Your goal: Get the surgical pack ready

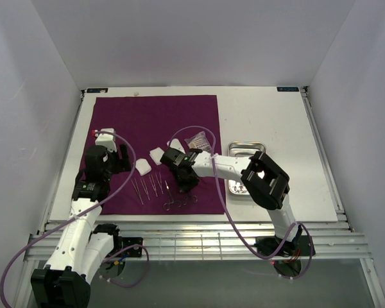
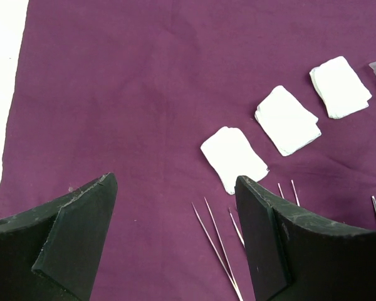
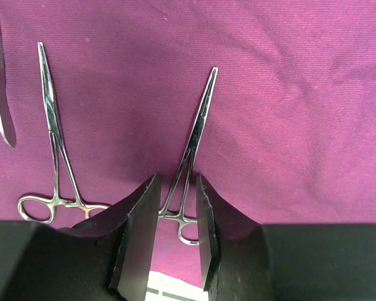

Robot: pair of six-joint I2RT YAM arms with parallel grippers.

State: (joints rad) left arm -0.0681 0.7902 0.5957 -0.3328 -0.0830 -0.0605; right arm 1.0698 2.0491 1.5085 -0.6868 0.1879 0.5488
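The surgical pack's deep-purple cloth (image 1: 154,122) lies flat on the left half of the table. Three white gauze pads (image 2: 234,158) (image 2: 287,119) (image 2: 339,86) sit in a diagonal row on it, with thin tweezers (image 2: 216,241) below them. My left gripper (image 2: 175,182) hovers open over bare cloth beside the nearest pad. My right gripper (image 3: 177,182) is low at the cloth's near edge. Its jaws are closing on the handle shanks of a steel forceps (image 3: 200,113) lying on the cloth. A second forceps (image 3: 53,138) lies to its left.
A small steel tray (image 1: 246,149) stands on the white table right of the cloth, partly behind the right arm. A clear packet (image 1: 197,139) lies near the cloth's right side. Another instrument (image 3: 0,106) shows at the left edge of the right wrist view.
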